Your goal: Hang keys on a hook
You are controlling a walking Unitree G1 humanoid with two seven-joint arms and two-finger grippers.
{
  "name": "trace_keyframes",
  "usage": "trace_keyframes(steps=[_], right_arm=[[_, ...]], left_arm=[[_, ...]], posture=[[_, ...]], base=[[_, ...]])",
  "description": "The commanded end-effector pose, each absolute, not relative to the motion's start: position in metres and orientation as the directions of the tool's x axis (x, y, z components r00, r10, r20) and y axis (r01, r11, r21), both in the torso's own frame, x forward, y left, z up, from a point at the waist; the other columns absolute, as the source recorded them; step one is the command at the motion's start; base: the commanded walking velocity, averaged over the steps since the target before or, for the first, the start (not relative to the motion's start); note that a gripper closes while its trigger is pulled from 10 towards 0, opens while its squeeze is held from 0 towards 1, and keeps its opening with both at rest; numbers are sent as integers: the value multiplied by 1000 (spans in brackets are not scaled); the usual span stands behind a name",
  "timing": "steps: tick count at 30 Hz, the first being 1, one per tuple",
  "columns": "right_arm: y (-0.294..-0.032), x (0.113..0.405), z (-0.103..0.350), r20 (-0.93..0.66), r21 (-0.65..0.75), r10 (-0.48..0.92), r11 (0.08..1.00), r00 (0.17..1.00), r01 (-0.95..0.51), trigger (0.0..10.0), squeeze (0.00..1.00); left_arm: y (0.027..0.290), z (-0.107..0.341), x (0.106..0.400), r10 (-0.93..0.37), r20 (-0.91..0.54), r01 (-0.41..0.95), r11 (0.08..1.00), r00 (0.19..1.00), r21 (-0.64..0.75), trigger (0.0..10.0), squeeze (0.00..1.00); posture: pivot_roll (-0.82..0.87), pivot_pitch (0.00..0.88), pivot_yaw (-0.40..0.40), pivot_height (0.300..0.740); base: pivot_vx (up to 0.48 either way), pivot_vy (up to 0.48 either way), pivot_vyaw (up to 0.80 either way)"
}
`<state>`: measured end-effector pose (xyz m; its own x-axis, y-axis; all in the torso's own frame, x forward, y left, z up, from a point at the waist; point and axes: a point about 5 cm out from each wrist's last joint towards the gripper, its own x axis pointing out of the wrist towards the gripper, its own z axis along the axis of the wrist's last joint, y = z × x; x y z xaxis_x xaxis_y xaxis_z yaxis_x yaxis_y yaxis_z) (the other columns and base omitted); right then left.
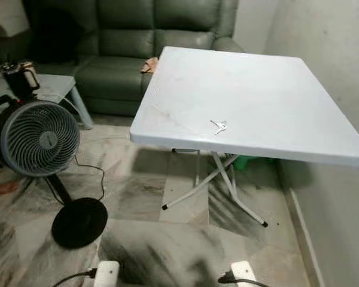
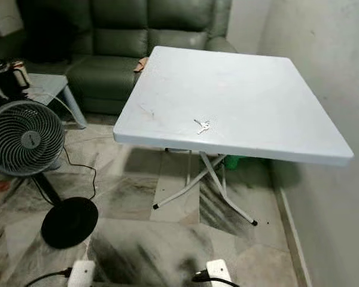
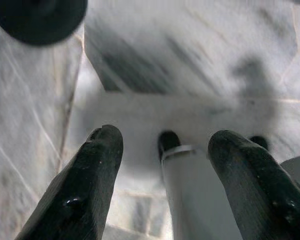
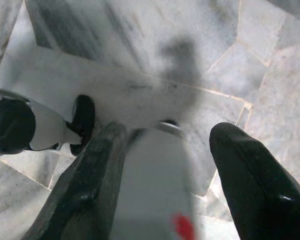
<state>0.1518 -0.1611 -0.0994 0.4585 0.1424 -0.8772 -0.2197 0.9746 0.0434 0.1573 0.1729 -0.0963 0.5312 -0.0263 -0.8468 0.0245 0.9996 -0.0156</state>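
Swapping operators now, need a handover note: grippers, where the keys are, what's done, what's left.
Left gripper: moving, pointing down at the marble floor, fingers open, nothing between them.
Right gripper: same, over the floor, open and empty.
Keys: lying flat on the white folding table, near its front edge, untouched.
Hook: not found in these views yet.
Done: nothing beyond facing the table.
Left: step up to the table, pick up the keys, locate the hook, hang them.
Mind the standing fan and its cord on the robot's left.
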Motion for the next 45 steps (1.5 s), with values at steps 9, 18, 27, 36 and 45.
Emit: trace_keyframes(steps=[9, 18, 27, 36, 45], right_arm=[[-169, 151, -99, -880, 23, 122, 976, 458, -215, 10000, 0], [-168, 159, -95, -854, 15, 146, 966, 499, -257, 10000, 0], [-164, 211, -65, -678, 56, 223, 966, 701, -253, 10000, 0], [-158, 233, -44, -531, 80, 290, 952, 796, -294, 10000, 0], [-146, 256, -15, -327, 85, 362, 931, 873, -355, 10000, 0]], left_arm=[[165, -97, 156, -40, -849, 44, 999, 527, -20, 10000, 0], [168, -95, 160, -33, -827, 23, 999, 561, -25, 10000, 0], [177, -65, 208, -40, -635, 9, 999, 771, -52, 10000, 0], [178, -41, 232, -46, -454, 8, 996, 890, -86, 10000, 0], [173, -15, 244, -44, -251, 24, 996, 967, -85, 10000, 0]], posture=[[-122, 0, 5, 740], [-121, 0, 4, 740], [-122, 0, 3, 740], [-116, 0, -1, 740], [-113, 0, -1, 740]], base=[[0, 146, 0], [0, 0, 0], [0, 0, 0], [0, 0, 0], [0, 0, 0]])
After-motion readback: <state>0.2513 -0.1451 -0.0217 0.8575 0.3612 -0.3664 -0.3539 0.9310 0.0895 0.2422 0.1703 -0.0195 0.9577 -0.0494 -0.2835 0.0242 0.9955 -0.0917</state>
